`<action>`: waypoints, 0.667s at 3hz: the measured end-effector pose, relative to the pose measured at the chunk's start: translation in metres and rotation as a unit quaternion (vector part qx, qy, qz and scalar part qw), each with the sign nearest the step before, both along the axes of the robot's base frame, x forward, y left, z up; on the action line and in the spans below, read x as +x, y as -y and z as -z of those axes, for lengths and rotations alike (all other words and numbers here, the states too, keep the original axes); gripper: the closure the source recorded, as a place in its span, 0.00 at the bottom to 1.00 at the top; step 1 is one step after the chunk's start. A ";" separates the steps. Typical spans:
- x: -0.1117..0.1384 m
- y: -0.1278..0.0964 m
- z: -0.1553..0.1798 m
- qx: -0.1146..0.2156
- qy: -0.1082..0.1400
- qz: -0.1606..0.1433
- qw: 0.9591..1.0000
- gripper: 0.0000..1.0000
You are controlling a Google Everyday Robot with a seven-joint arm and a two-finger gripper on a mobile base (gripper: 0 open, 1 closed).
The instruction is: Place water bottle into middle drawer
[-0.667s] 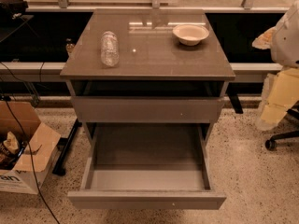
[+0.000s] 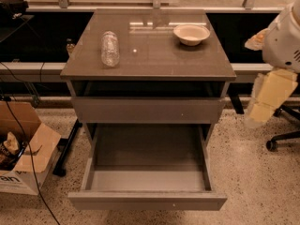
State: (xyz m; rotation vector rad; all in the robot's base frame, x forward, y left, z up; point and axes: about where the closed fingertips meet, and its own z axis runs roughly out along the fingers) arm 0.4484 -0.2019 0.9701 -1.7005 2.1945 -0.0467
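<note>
The water bottle (image 2: 109,48) is a clear crinkled plastic bottle lying on its side on the left part of the grey cabinet top (image 2: 154,62). The middle drawer (image 2: 147,172) is pulled wide open below, and its boxy grey interior shows nothing inside. The upper drawer front (image 2: 147,109) is closed. My gripper (image 2: 268,100) hangs pale yellow under the white arm (image 2: 285,36) at the right edge. It is off the cabinet's right side, far from the bottle, and holds nothing that I can see.
A white bowl (image 2: 191,33) sits on the cabinet top at the back right. An open cardboard box (image 2: 26,149) and cables lie on the floor at left. An office chair base (image 2: 281,139) stands at right. A dark shelf runs behind the cabinet.
</note>
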 end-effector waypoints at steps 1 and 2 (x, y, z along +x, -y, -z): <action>0.020 -0.022 0.012 0.043 0.009 -0.006 0.999 0.00; 0.048 -0.048 0.023 0.080 0.021 -0.015 0.996 0.00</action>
